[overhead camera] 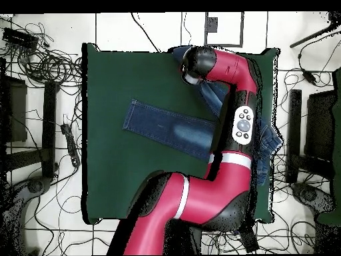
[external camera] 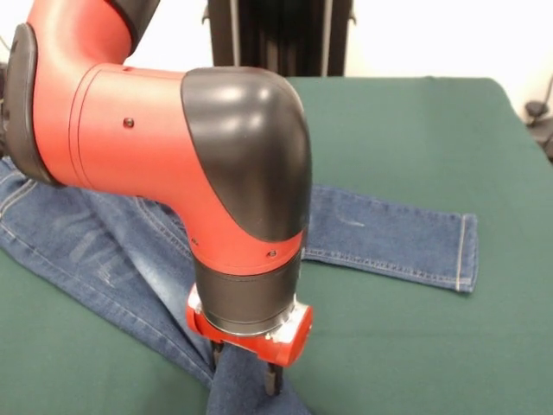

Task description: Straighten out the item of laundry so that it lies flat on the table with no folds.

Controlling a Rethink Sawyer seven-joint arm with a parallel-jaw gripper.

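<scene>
Gripper is low over the near leg of the jeans. I see two dark fingertips set a little apart, with denim rising between them. I judge the jaws almost fully open around a fold of that leg, though the front view cuts the cloth off at its bottom edge, so I can't confirm how much is between them.

Risks as I read them:
- Thin pinch once the jaws close: the fabric may slip free if I pull hard, and the leg would drop in a fresh fold.
- Pulling the leg straight away from the waist could drag the whole garment along the worktop rather than open the crease; the waist end already lies near one worktop edge and could slide off.
- The arm's bulk hides the crotch and part of the waist in both views, so I can't check for bunching there.

Jeans: blue denim, one leg stretched flat and smooth away from the gripper, hem cuff and pale stitching showing, a faded patch on the thigh. The other leg runs from the waist to the gripper, ridged between the fingertips.
</scene>
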